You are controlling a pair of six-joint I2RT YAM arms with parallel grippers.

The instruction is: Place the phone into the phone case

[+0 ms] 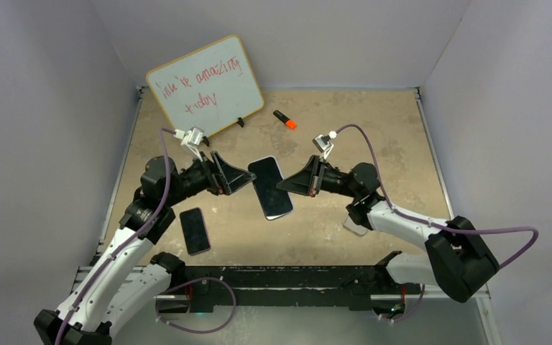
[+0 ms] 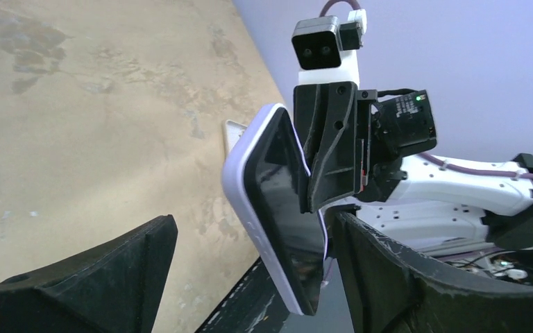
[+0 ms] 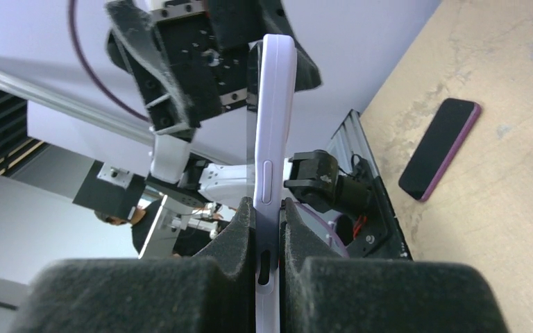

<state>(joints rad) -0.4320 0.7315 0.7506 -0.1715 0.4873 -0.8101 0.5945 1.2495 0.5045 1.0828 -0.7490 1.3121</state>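
My right gripper [image 3: 267, 216] is clamped on a long side of the pale lavender phone case [image 1: 269, 188], the fingers [image 3: 237, 236] pressing both flat faces with the case's side button just above them. I hold it lifted off the tan table [image 1: 374, 144], near the middle of the workspace. Its glossy dark face is turned up toward the top camera; I cannot tell whether that face is a screen or the case's lining.

My left gripper [image 1: 244, 180] stands spread wide at 9 o'clock of the case. In my left wrist view the case's lower corner sits between the two fingers [image 2: 121, 267], close to the right-hand one; I cannot tell if it touches.

The dark flat phone with a purple rim [image 1: 195, 231] lies face up on the table at 8 o'clock of the case, near my left arm and apart from both grippers.

A white dry-erase board with red writing [image 1: 205, 86] stands at 11 o'clock, and an orange and black marker [image 1: 284, 120] lies at 12 o'clock
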